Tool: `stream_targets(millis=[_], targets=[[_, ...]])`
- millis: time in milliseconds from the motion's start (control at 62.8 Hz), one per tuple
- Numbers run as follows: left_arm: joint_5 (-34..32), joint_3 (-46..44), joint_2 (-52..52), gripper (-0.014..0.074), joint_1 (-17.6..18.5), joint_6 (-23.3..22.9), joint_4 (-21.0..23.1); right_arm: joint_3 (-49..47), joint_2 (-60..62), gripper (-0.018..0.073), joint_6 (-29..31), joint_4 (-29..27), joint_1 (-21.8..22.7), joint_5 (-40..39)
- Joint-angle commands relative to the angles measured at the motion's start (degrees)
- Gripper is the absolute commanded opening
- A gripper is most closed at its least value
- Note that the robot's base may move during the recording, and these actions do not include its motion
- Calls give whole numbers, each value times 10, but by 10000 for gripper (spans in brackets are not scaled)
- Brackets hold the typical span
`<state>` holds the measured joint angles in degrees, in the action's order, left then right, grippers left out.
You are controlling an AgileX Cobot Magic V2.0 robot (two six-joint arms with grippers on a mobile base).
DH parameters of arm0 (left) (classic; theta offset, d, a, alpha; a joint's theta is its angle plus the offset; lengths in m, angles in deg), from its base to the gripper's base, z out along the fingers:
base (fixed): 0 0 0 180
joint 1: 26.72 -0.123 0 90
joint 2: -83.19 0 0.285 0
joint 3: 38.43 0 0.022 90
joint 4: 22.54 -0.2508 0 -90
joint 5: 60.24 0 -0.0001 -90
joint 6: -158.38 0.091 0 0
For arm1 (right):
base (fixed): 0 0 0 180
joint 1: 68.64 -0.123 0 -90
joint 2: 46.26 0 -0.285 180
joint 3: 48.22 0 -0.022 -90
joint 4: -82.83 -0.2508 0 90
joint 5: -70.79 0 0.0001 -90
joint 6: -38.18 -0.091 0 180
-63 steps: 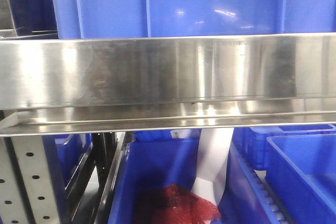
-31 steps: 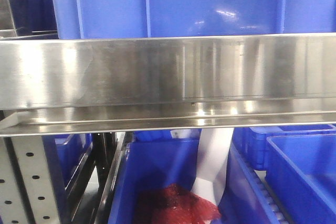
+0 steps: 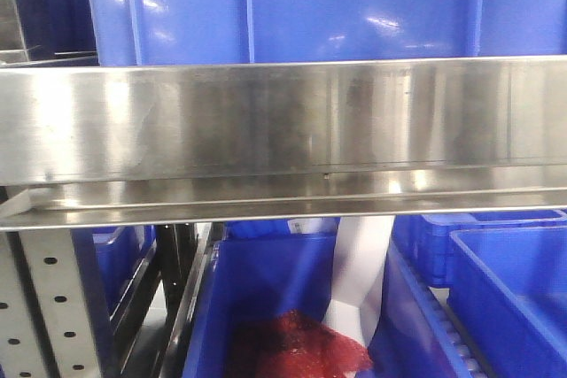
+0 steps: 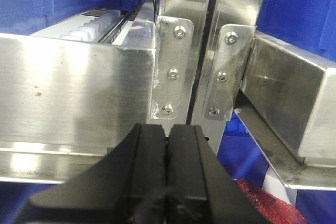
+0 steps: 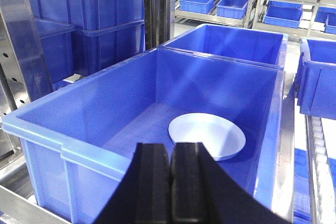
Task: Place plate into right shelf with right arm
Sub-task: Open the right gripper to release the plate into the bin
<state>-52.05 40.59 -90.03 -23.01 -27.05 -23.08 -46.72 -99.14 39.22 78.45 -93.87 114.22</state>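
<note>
Front view, L to R: grey perforated upright (image 3: 53, 307) at lower left, broad steel rail (image 3: 283, 121) of the right shelf spanning the whole width, big blue bin (image 3: 354, 6) sitting above it. Below the rail, a lower blue bin (image 3: 266, 289) w/ something red (image 3: 301, 347) in it and a white strip (image 3: 359, 272) hanging just beside that; more blue bins (image 3: 505, 289) at far right.

Left wrist view: steel beam (image 4: 73, 87) on the left, two bolted brackets (image 4: 170, 66) on the uprights at centre, another beam (image 4: 289, 108) angled off to the right. Left gripper (image 4: 167, 145) at bottom centre, jaws pressed together, nothing between them, pointing at the bracket joint.

Right wrist view: stacked blue bins (image 5: 89, 19) at left, then a large open bin (image 5: 63, 124) in the middle. The plate (image 5: 207, 136) lies flat on that bin's floor, toward its right-hand wall, right side up. Right gripper (image 5: 170, 153) low in frame, just in front of the plate, apart from it, jaws closed on nothing. Further bins (image 5: 315, 77) at right.
</note>
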Motion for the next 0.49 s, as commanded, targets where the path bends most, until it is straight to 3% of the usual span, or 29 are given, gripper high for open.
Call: stream_targets(millis=[0,80,239,302,477], targets=[[-48,6,-2,-47,4,-3,1,-17,-1,55,3,12,4,-56],[-48,6,-2,-47,4,-3,1,-17,0,55,3,38,4,-57],[-48,6,-2,-47,4,-3,1,14,6,55,3,145,8,-92],[-48,6,-2,-47,4,-3,1,40,14,55,-1,173,29,-121],[-48,6,-2,-47,4,-3,1,147,56,55,-62,173,144,-220]])
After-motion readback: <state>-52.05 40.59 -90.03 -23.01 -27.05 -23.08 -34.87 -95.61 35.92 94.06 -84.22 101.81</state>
